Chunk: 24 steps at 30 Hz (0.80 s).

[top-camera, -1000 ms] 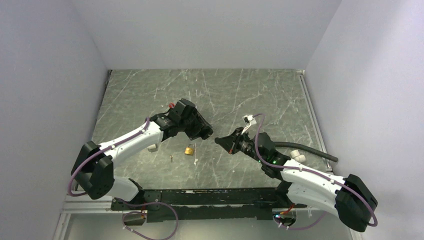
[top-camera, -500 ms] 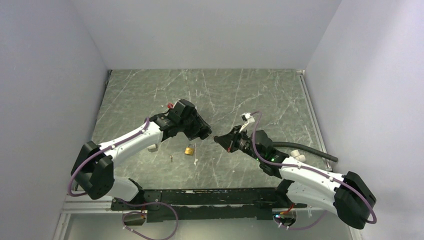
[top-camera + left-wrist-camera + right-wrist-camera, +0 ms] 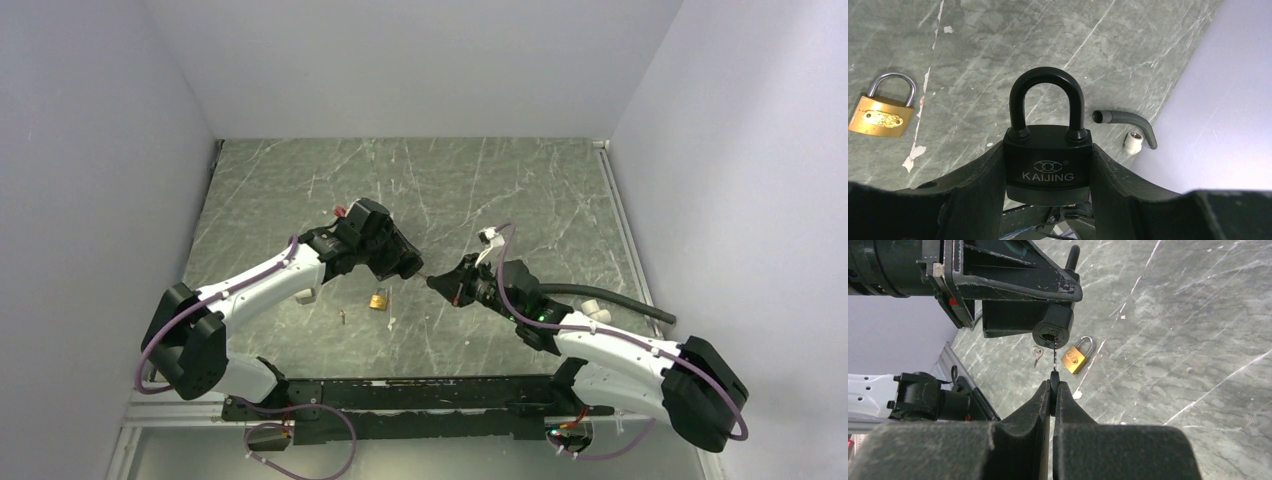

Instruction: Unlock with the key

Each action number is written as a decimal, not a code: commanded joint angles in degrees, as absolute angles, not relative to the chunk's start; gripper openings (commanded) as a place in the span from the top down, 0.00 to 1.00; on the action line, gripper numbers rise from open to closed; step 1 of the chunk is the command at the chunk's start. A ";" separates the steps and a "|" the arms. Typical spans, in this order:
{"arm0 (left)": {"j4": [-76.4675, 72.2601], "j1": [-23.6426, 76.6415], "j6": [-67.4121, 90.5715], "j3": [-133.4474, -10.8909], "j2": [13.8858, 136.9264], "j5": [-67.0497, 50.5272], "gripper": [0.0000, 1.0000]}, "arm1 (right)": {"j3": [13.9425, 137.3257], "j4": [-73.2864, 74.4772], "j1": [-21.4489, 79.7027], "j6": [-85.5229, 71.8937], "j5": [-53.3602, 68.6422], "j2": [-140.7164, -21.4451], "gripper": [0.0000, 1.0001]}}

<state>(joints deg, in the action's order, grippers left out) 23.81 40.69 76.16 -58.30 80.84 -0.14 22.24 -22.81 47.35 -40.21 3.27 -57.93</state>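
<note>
My left gripper is shut on the black padlock, marked KAIJING, and holds it above the table with its shackle closed. In the right wrist view the padlock's round keyhole end faces my right gripper. My right gripper is shut on the key, whose black head is pinched edge-on between the fingers. The thin silvery blade points up and its tip is at the keyhole. The two grippers nearly meet above the middle of the table.
A brass padlock lies on the marble table below the grippers, also in the left wrist view. A small spare key lies left of it. A grey hose and a white fitting lie at the right.
My right gripper has moved only a little left with the key, towards the padlock in my left gripper. The left arm has barely moved.
</note>
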 commanded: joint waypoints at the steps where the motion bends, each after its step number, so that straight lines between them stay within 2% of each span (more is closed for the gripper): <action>1: 19.86 40.61 77.56 -59.22 78.13 -0.18 1.00 | 24.61 -26.43 47.72 -41.10 2.95 -58.51 1.00; 15: 20.53 40.58 77.33 -59.29 77.87 -0.18 1.00 | 25.81 -28.11 47.81 -41.25 2.97 -59.52 1.00; 24: 20.38 40.52 77.92 -59.00 77.52 -0.18 1.00 | 24.99 -29.39 47.84 -43.84 -2.60 -59.94 1.00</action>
